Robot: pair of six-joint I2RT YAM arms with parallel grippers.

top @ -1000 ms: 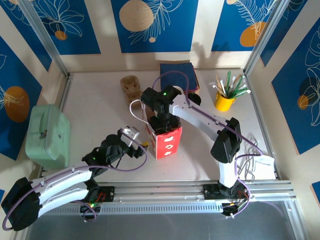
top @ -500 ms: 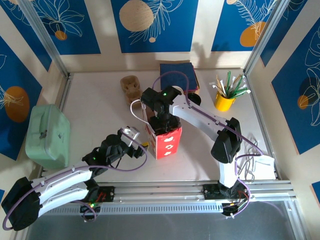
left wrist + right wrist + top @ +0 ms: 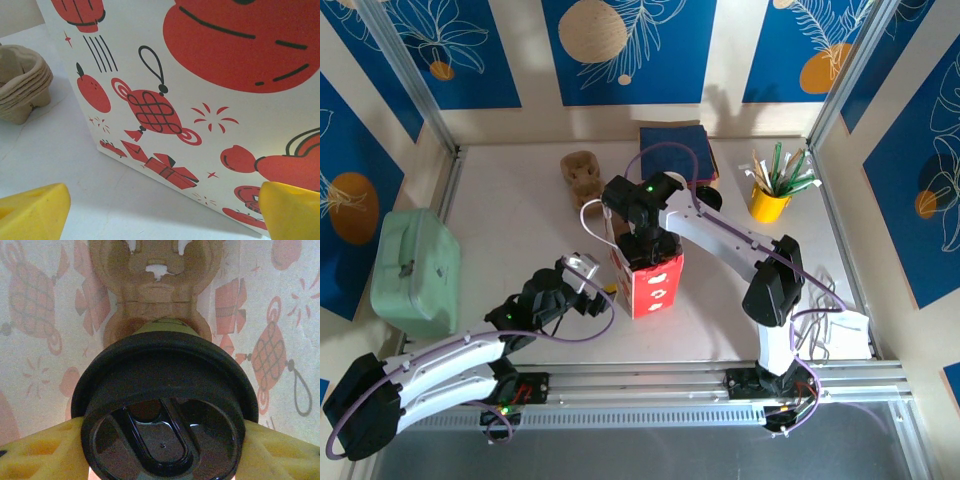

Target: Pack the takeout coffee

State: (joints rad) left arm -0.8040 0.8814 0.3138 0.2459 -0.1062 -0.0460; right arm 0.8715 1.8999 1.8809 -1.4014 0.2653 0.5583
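Note:
The takeout coffee (image 3: 162, 415), a cup with a black lid and a lime-green side, is held in my right gripper (image 3: 162, 450), whose yellow fingers (image 3: 45, 450) press on both sides of the lid. It hangs inside the red-and-white paper bag (image 3: 655, 285), above a brown cardboard carrier (image 3: 157, 270) on the bag's floor. In the top view my right gripper (image 3: 648, 245) reaches down into the bag's mouth. My left gripper (image 3: 595, 290) stands open low beside the bag's left wall (image 3: 200, 100), its yellow fingertips (image 3: 30, 212) apart with nothing between them.
A stack of cardboard cup carriers (image 3: 582, 175) sits behind the bag. A mint-green case (image 3: 415, 270) lies at the left edge. A yellow cup of stirrers (image 3: 770, 200) and a blue pile (image 3: 675, 150) stand at the back right.

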